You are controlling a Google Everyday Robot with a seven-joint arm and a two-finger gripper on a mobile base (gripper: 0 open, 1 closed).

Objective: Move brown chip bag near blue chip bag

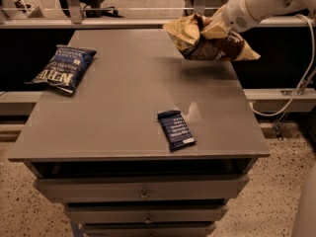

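Note:
The brown chip bag (207,41), tan and dark brown with cream ends, hangs lifted off the grey table (123,98) above its far right corner. My gripper (213,27) comes in from the upper right on the white arm and is shut on the top of the brown chip bag. The blue chip bag (64,67), navy with white block lettering, lies flat at the table's far left, well apart from the brown bag.
A small flat dark blue bar wrapper (176,129) lies near the table's front edge, right of centre. Drawers (143,189) sit below the tabletop. A rail and a white cable (301,83) run behind and to the right.

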